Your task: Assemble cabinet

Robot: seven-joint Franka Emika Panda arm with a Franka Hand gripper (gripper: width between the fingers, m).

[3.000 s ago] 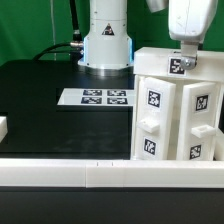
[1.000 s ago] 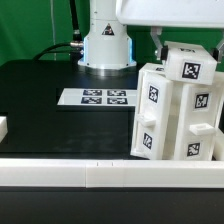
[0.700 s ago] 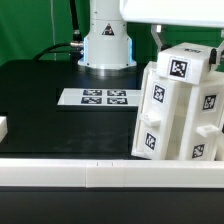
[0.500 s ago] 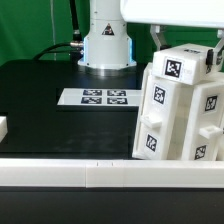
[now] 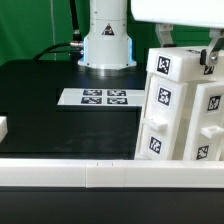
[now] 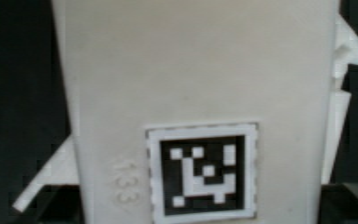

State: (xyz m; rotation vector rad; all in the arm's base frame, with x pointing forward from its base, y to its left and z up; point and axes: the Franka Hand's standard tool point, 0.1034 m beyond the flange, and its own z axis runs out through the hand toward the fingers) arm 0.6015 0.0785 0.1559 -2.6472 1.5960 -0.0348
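The cabinet [image 5: 180,105] fills the right side of the exterior frame, a tall white boxy body with tagged blocks stacked down its faces; it leans, its top tipped toward the upper right of the frame, its foot hidden behind the white rail [image 5: 110,175] that runs across the bottom edge, nearest the camera; so I can't say whether it touches the surface [image 5: 50,100]. At the far left edge, just above the rail, a small white piece [image 5: 3,128] sits alone on the black surface. Up top now: the gripper [image 5: 186,56] comes down from the upper right, one of its fingers [image 5: 163,38] dark against the green backdrop on the cabinet's left shoulder, the other at the right edge of the frame; the fingers stand wide apart and straddle the cabinet's top, clamped across its narrow width; that's my read of why the body can sit at such a tilt, it is being carried or turned by the arm. The wrist view agrees; the cabinet fills it, its fiducial tag [image 6: 202,168] low in the frame, right under the camera. Farther back, mid-frame, the marker board [image 5: 98,97] lies flat; behind it the robot base [image 5: 106,45] stands at upper centre.
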